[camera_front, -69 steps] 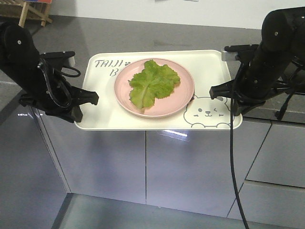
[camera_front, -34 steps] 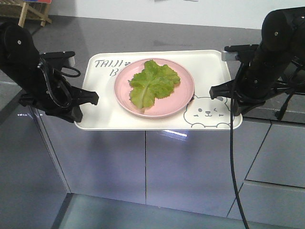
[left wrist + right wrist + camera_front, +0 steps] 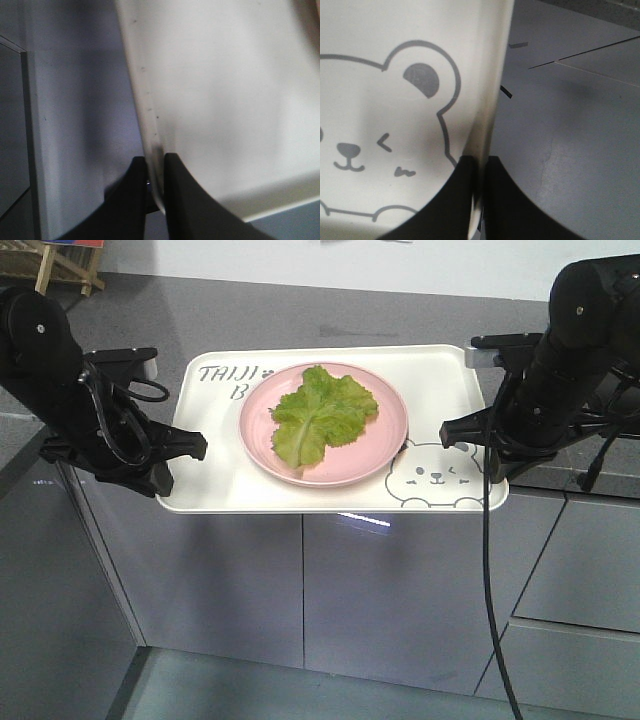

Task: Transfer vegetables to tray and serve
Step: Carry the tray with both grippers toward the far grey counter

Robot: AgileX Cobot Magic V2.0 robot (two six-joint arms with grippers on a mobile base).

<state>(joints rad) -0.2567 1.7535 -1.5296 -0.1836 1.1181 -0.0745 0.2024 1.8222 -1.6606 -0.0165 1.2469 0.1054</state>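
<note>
Grip thin on both sides: left gripper (image 3: 155,165) and right gripper (image 3: 480,162) each pinching opposite rims of cream bear tray (image 3: 440,380). Loose lettuce leaf (image 3: 320,415) on pink plate (image 3: 385,445) mid-tray. Risk: uneven arm motion tilting tray, rim slipping, plate sliding off.

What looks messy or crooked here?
Nothing stands out. The tray sits level, pinched at its side rims by the left gripper and right gripper. The lettuce lies whole on the plate, and nothing has spilled.
</note>
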